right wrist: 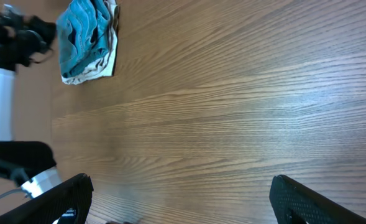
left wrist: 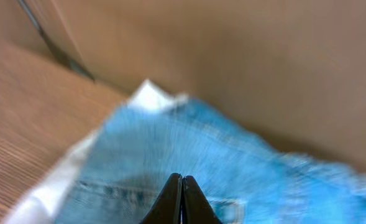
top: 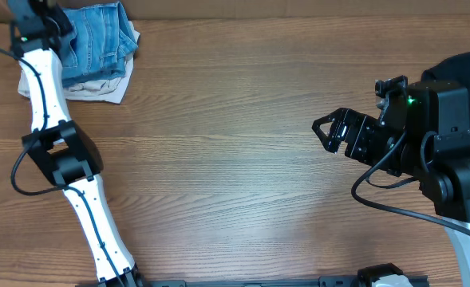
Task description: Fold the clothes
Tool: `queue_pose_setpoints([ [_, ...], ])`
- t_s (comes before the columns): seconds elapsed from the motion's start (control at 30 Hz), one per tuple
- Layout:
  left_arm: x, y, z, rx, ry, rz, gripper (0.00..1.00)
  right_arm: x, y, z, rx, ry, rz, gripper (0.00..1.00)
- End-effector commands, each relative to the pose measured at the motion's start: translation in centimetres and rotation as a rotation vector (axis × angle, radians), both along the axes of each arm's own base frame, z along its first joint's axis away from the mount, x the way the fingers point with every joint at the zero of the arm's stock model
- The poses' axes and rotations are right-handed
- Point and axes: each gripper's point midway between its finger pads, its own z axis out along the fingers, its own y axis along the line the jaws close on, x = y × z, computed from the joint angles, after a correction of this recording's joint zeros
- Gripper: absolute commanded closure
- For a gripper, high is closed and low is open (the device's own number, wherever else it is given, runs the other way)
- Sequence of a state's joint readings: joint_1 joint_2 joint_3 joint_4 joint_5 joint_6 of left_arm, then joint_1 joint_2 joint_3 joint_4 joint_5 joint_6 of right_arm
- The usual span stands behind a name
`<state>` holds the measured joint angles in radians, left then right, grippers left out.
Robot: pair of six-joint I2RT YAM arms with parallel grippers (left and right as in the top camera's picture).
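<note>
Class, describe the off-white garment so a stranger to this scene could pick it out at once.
On the wooden table, go to the far left corner, beside the white left arm. In the small pile there, the off-white garment is the pale bottom layer, peeking out under the light-blue denim jeans.

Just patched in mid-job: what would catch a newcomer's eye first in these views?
First, the bundle of blue jeans lying on an off-white garment at the table's far left corner, with the left gripper shut right over the denim. Then the right gripper, hanging open and holding nothing above bare wood on the right side.
</note>
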<state>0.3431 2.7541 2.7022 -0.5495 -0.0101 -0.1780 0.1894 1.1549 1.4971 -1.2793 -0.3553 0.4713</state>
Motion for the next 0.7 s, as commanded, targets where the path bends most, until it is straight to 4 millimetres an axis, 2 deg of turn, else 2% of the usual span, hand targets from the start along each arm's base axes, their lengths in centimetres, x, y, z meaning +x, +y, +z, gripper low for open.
queue_pose_setpoints([
  [0.0,0.2,-0.6,-4.1,-0.028,0.051,-0.015,0.96,0.4,-0.1,0.4,0.004,-0.02,-0.008,0.05],
  [0.07,0.1,-0.9,-5.3,-0.04,0.068,-0.024,0.91,0.5,-0.1,0.4,0.005,-0.024,-0.008,0.05],
  [0.13,0.2,-1.2,-5.5,-0.048,0.069,-0.036,0.86,0.5,-0.1,0.4,0.005,-0.024,-0.008,0.06],
  [0.27,0.2,-1.6,-3.8,-0.05,0.057,-0.047,0.8,0.5,-0.1,0.4,0.005,-0.024,-0.007,0.06],
  [0.37,0.2,-2.4,0.1,-0.059,0.011,-0.082,0.73,0.5,-0.1,0.4,0.006,-0.023,-0.007,0.05],
  [0.4,0.0,-3.0,2.5,-0.066,-0.018,-0.104,0.66,0.4,-0.1,0.5,0.008,-0.023,-0.005,0.05],
  [0.47,-0.3,-3.8,5.6,-0.079,-0.054,-0.132,0.52,0.4,-0.1,0.5,0.008,-0.023,-0.005,0.05],
  [0.53,-1.0,-4.7,9.4,-0.091,-0.096,-0.164,0.46,0.4,-0.1,0.5,0.008,-0.023,-0.005,0.05],
  [0.6,-2.1,-5.0,12.4,-0.091,-0.117,-0.155,0.48,0.4,0.1,0.5,0.014,-0.02,0.001,0.05],
  [0.67,-3.6,-5.3,14.6,-0.094,-0.11,-0.151,0.65,0.1,0.3,0.5,0.024,-0.012,0.011,0.05],
])
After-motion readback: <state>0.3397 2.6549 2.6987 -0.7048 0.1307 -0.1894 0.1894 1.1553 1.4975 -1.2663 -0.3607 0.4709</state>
